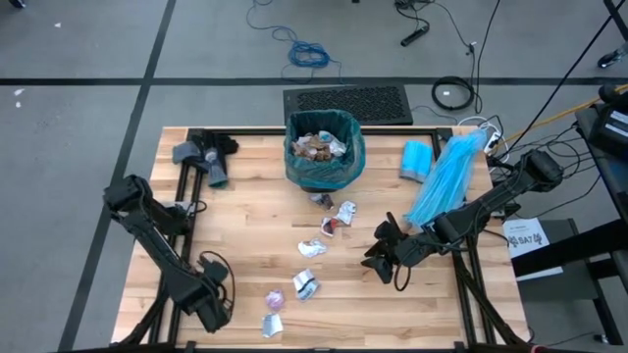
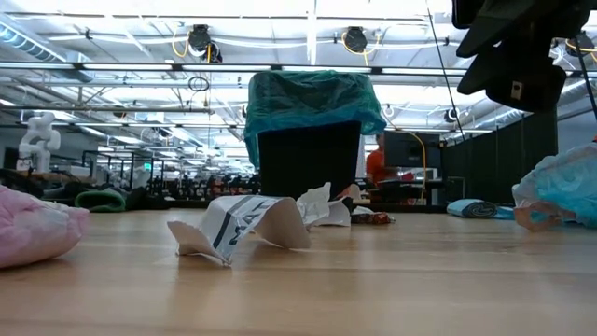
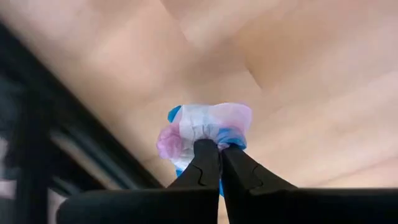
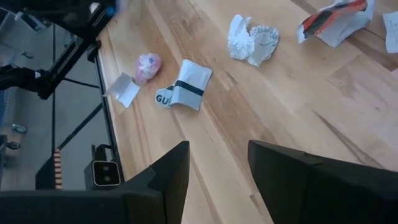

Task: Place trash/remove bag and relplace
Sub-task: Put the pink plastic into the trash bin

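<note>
Both of my arms were dark, near-black, built from slim tubular links joined by chunky rounded joints, with thin black cables looped alongside them. The left gripper [image 3: 219,163] ended in two narrow tapered black fingers [image 3: 202,165] with a smooth matte finish. The right gripper [image 4: 217,180] carried broader, flat-faced black fingers [image 4: 171,177] with squared, angled tips, matte as well.

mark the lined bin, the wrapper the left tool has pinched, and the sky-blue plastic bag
lined bin [image 1: 325,147]: high view, on the teal liner's near side wall.
pink, white and blue wrapper [image 3: 205,127]: left wrist view, its crumpled middle above the left tool [image 3: 219,151].
sky-blue plastic bag [image 1: 446,178]: high view, mid-length of the bag.
</note>
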